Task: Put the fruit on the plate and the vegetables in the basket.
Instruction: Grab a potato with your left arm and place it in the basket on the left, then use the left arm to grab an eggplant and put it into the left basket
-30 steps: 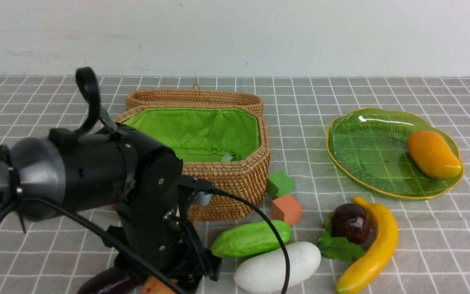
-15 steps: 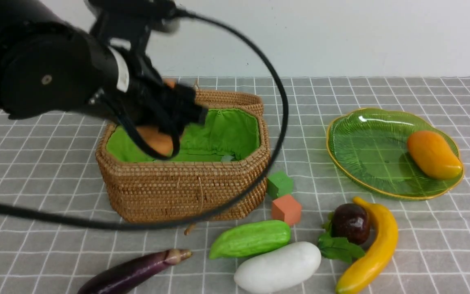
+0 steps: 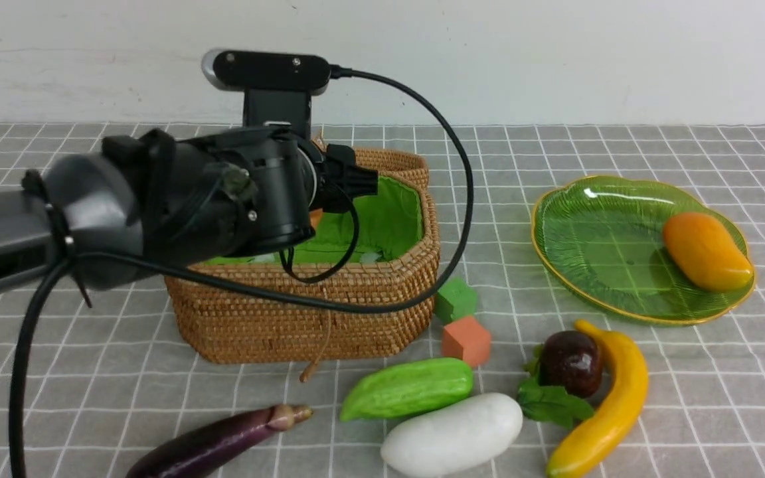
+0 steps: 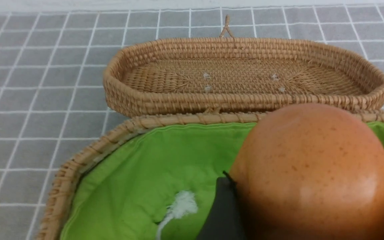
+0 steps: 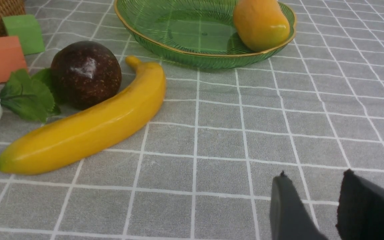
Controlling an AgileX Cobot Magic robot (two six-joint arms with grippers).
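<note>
left hand (image 4: pixel 308 206) above open basket (image 3: pixel 303 312)

Left gripper (image 4: pixel 308 213) above, fingers seemingly spread wide; right gripper (image 5: pixel 312 196) fingers slightly apart

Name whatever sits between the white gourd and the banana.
The leafy bunch lies between the white gourd and the banana, partly under the dark maroon fruit; the front view shows it.
</note>
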